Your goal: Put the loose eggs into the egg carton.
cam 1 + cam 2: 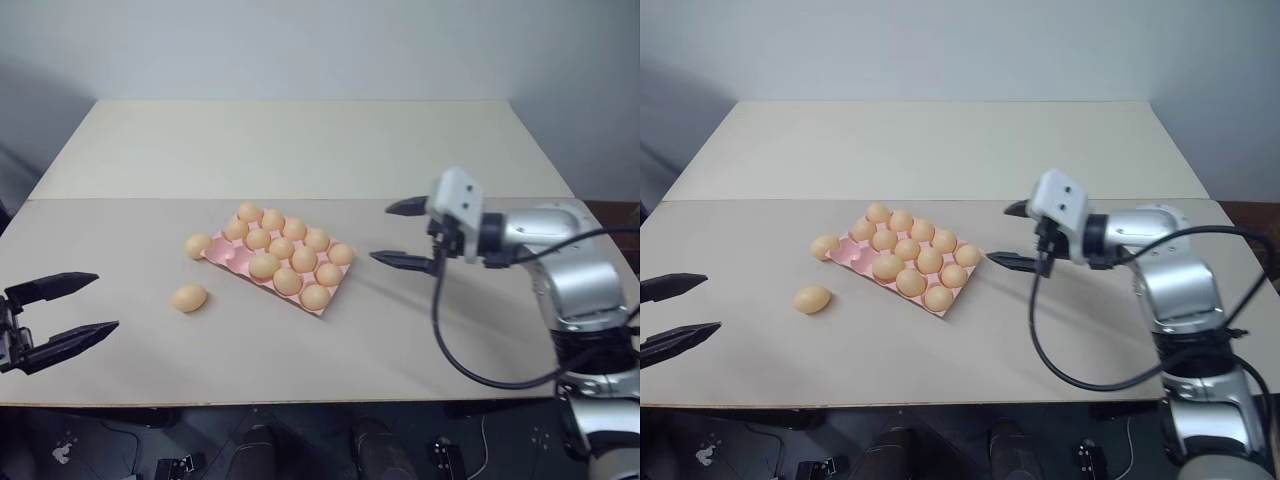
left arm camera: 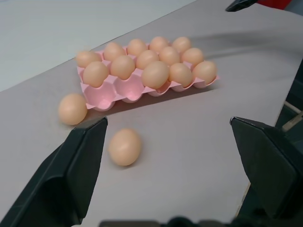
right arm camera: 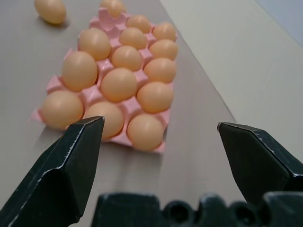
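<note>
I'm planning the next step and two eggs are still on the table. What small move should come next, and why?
Probably bring the open left gripper toward the nearer loose egg. That egg lies on the table apart from the pink carton, on the left gripper's side, and empty cups remain at the carton's near-left end. The second loose egg sits against the carton's edge; the right gripper is open, beyond the carton.

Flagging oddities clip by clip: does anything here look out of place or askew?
Two loose eggs lie on the table outside the egg carton: one against its left end, one apart, nearer the left gripper. The carton sits skewed to the table edge, with empty cups at its left end. No damage visible.
</note>
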You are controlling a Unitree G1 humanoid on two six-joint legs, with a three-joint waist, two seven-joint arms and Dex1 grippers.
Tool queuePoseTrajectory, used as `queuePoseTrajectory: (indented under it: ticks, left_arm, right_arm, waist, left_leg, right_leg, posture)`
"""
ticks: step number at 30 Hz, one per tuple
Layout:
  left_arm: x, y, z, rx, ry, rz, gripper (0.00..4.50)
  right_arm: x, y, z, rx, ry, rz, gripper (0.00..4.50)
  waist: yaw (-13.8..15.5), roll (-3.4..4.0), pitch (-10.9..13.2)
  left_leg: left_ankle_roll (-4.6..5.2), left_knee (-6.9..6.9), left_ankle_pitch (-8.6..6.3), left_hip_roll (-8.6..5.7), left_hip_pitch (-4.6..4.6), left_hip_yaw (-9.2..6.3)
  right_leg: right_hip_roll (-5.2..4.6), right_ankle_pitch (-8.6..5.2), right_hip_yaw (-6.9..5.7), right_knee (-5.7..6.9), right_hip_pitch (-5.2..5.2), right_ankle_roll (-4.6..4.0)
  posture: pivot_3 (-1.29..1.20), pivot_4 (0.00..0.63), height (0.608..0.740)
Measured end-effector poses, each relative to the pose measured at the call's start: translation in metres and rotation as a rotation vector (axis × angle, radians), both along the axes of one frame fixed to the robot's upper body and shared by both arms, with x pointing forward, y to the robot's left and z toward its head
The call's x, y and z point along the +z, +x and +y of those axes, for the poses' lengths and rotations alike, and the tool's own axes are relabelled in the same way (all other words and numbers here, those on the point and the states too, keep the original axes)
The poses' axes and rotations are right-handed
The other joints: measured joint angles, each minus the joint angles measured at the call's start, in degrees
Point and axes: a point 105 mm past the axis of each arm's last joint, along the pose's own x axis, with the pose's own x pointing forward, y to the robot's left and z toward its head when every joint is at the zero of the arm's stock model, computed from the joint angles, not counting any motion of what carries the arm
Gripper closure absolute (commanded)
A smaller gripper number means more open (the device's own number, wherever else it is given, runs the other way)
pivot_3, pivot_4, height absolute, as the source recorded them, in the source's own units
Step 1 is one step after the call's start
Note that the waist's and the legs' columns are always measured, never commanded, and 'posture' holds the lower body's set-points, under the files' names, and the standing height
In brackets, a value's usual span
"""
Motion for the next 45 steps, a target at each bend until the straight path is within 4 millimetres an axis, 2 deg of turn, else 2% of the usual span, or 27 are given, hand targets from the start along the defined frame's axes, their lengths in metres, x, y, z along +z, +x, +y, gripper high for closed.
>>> queuePoseTrajectory:
  ticks: [6,15,21,30,36,39,45]
  left_arm:
    - [-0.012,-0.007,0.004,0.016,0.007,0.046,0.0]
    - [-0.016,0.0,0.0,0.008,0.027,0.035,0.0]
    - [-0.022,0.029,-0.015,-0.03,0.077,-0.016,0.0]
    - [-0.058,0.091,-0.03,-0.077,0.173,0.043,0.0]
    - [-0.077,0.109,-0.043,-0.127,0.198,0.074,0.0]
    - [-0.086,0.115,-0.045,-0.126,0.236,0.101,0.56]
    - [-0.099,0.119,-0.045,-0.111,0.265,0.118,2.38]
  right_arm:
    - [-0.029,-0.042,-0.025,0.132,-0.065,0.138,0.03]
    - [-0.023,-0.043,-0.024,0.128,-0.048,0.111,0.03]
    - [-0.012,-0.044,-0.025,0.135,-0.036,0.083,0.03]
    - [0.006,-0.045,-0.017,0.176,-0.036,0.031,0.03]
    - [0.008,-0.049,-0.015,0.192,-0.039,0.032,0.03]
    - [0.009,-0.052,-0.015,0.193,-0.039,0.034,0.0]
    - [0.011,-0.052,-0.016,0.172,-0.031,0.031,0.0]
  waist:
    - [0.3,-0.02,0.0]
    - [0.4,-0.02,0.01]
    - [1.16,-0.02,0.0]
    - [1.52,-0.01,0.0]
    - [1.49,-0.02,0.0]
    - [1.49,-0.02,0.0]
    - [1.59,-0.02,0.0]
  left_leg:
    - [0.0,0.03,0.0,-0.01,0.02,0.02]
    - [0.0,0.03,0.0,-0.03,0.01,0.05]
    - [-0.01,0.07,0.0,-0.03,0.02,0.05]
    - [0.0,0.1,0.01,-0.05,0.01,0.04]
    - [0.01,0.15,0.01,-0.05,-0.05,0.04]
    - [0.01,0.15,0.01,-0.05,-0.04,0.03]
    - [0.01,0.19,0.01,-0.05,-0.05,0.03]
  right_leg:
    - [-0.03,0.0,0.0,-0.06,0.09,0.01]
    - [-0.04,0.0,0.03,-0.06,0.08,0.02]
    - [-0.03,0.0,0.03,-0.04,0.1,0.02]
    - [-0.01,0.0,0.01,0.02,0.08,0.02]
    - [0.0,0.01,0.02,0.04,0.03,0.02]
    - [-0.01,0.01,0.02,0.06,0.04,0.03]
    - [-0.01,0.01,0.01,0.08,0.05,0.03]
  posture:
    - [0.0,0.15,0.74]
    - [0.0,0.15,0.74]
    - [0.0,0.15,0.74]
    - [0.0,0.15,0.74]
    - [0.0,0.15,0.74]
    - [0.0,0.15,0.74]
    - [0.0,0.15,0.74]
